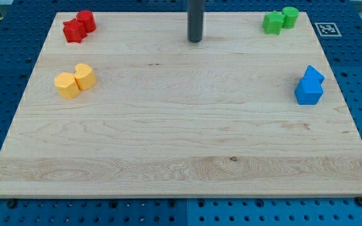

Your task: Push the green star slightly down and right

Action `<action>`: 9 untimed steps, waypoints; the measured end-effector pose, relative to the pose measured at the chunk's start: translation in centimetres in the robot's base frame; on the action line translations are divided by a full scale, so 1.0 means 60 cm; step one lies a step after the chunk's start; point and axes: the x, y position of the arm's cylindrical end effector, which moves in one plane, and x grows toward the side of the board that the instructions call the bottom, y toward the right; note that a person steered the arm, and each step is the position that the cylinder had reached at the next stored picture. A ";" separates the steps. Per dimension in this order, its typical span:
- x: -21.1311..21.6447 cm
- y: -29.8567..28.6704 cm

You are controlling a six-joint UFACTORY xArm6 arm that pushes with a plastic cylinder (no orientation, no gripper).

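The green star (271, 23) lies at the view's top right of the wooden board (181, 138), touching a green cylinder (290, 17) on its right. My tip (195, 40) rests on the board near the top centre, well to the left of the green star and apart from every block.
A red star (73, 31) and a red cylinder (86, 21) sit together at the top left. Two yellow blocks (75, 81) lie below them at the left. Two blue blocks (310, 85) sit at the right edge. A marker tag (327, 29) lies off the board's top right corner.
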 end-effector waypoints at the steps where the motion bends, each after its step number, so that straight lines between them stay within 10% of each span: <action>1: -0.061 0.072; 9: -0.022 0.253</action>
